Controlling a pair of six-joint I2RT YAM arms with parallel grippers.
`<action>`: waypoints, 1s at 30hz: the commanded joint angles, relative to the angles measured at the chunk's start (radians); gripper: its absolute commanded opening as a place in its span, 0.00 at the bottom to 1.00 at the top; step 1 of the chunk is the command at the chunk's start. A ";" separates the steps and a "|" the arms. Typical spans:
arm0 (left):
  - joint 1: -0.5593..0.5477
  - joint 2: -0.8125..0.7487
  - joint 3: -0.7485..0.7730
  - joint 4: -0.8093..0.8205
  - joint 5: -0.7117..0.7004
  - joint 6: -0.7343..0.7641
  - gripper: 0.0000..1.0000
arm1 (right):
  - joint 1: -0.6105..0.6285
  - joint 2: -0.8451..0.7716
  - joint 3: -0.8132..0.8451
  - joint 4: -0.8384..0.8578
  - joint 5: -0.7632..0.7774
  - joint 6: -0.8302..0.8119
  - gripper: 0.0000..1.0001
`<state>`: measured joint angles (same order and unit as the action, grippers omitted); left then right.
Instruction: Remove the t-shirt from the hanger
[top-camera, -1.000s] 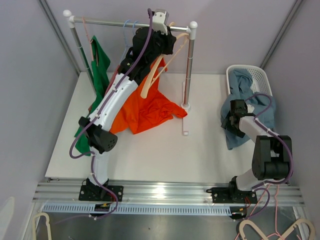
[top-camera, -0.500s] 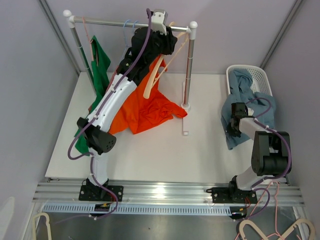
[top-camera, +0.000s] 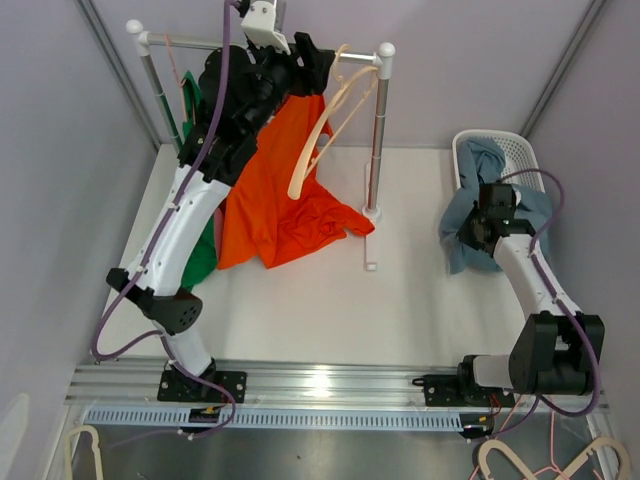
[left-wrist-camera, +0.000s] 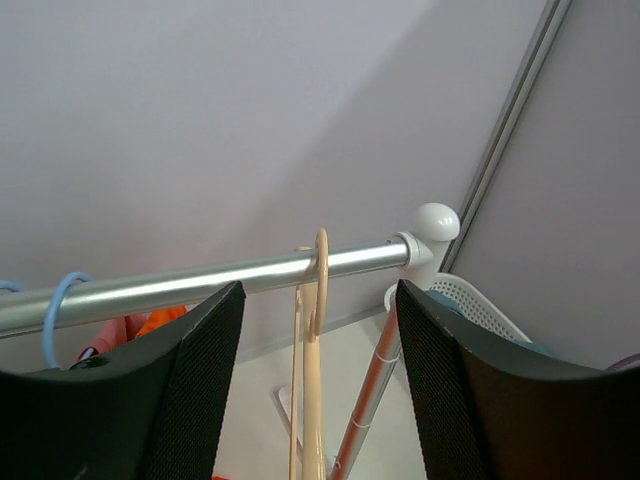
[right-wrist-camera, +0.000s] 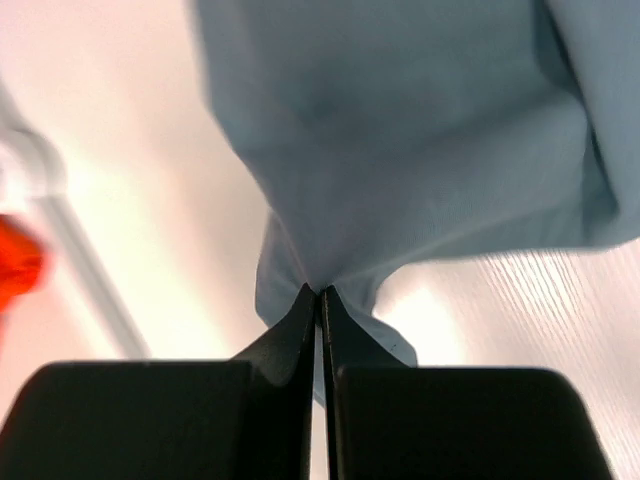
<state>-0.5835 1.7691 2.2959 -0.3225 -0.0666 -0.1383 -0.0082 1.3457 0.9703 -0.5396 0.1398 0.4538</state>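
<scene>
The orange t-shirt (top-camera: 280, 195) hangs below the rack rail (top-camera: 215, 44), its lower part lying on the table; its top is hidden behind my left arm. A bare cream hanger (top-camera: 325, 130) hangs on the rail beside it. My left gripper (top-camera: 308, 62) is up at the rail and open. In the left wrist view the cream hanger (left-wrist-camera: 318, 340) hooks over the rail (left-wrist-camera: 200, 285) in the gap of the left gripper (left-wrist-camera: 318, 292), touching neither finger. My right gripper (right-wrist-camera: 321, 292) is shut on a fold of a blue-grey t-shirt (right-wrist-camera: 420, 150), held off the table by the right gripper (top-camera: 470, 232).
A green t-shirt (top-camera: 197, 110) hangs at the rail's left end. A blue hanger hook (left-wrist-camera: 58, 305) sits on the rail. A white basket (top-camera: 515, 150) holding blue cloth stands at the right. The rack's right post (top-camera: 378, 140) rises from the white table (top-camera: 400, 300).
My left gripper has opened and let go at the cream hanger, and the left arm has swung up and left. The right gripper has shut on the blue-grey t-shirt and lifted it towards the basket.
</scene>
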 joint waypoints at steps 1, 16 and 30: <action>-0.004 -0.043 -0.018 0.002 0.004 0.003 0.67 | 0.005 -0.066 0.132 -0.077 -0.069 -0.017 0.00; -0.004 -0.256 -0.223 0.000 -0.021 0.005 0.82 | -0.300 0.684 1.350 -0.186 -0.313 0.008 0.04; 0.114 -0.398 -0.423 -0.043 -0.098 0.005 0.90 | -0.251 0.262 0.724 -0.019 -0.149 -0.066 0.96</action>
<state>-0.5095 1.3651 1.8935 -0.3538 -0.1867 -0.1265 -0.2630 1.8503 1.7493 -0.7551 -0.0544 0.4114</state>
